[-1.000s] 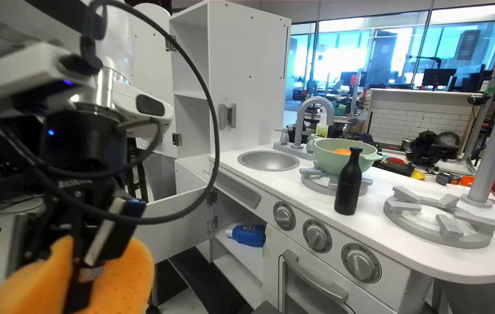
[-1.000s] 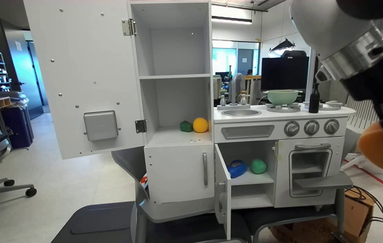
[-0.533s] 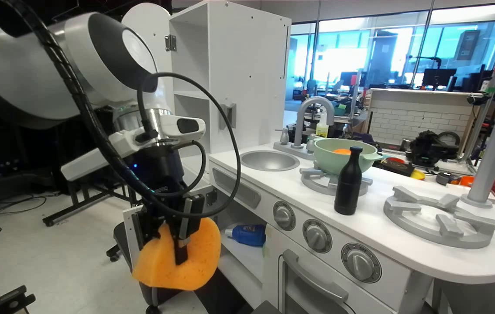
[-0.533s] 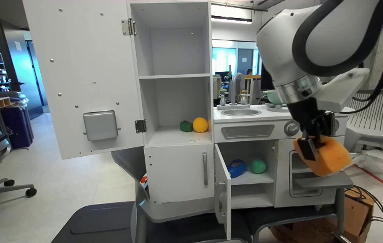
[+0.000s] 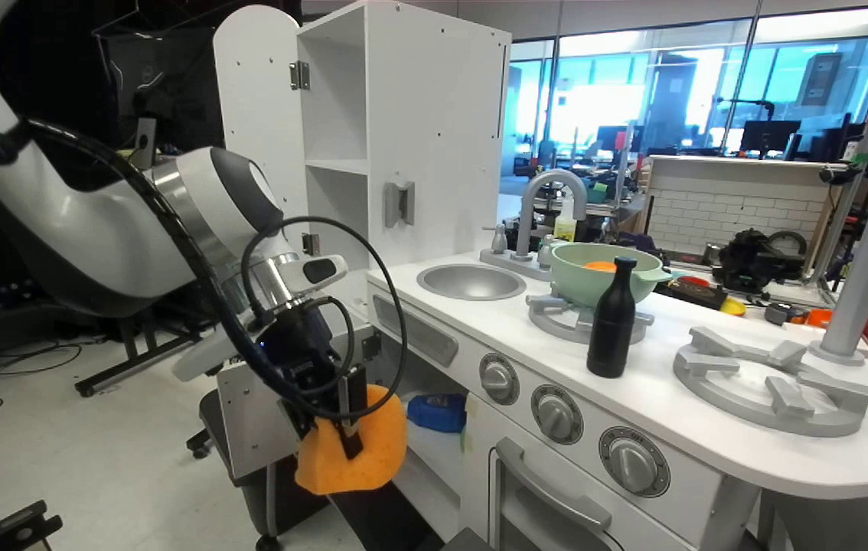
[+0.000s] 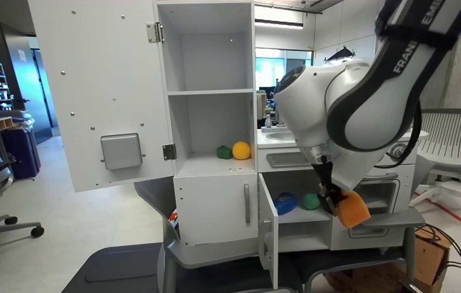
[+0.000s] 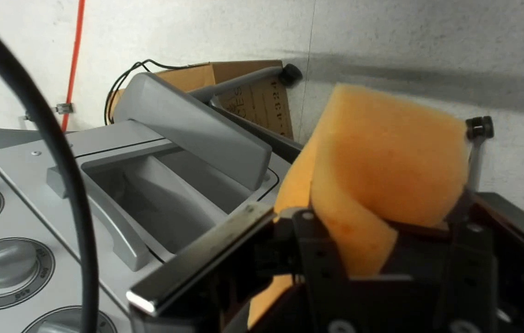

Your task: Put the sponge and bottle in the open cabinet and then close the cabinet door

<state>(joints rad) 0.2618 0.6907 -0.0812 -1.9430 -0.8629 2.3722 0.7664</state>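
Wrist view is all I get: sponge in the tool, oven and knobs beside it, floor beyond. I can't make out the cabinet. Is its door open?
Observer: Yes. In an exterior view, the door stands swung outward from the cabinet.
Operator: Good. Anything already inside?
Observer: In an exterior view, a blue container and a round green thing lie on the shelf.
Operator: Noted. And my other item to stow, where is that?
Observer: In an exterior view, the bottle stands upright on the counter, near the bowl.
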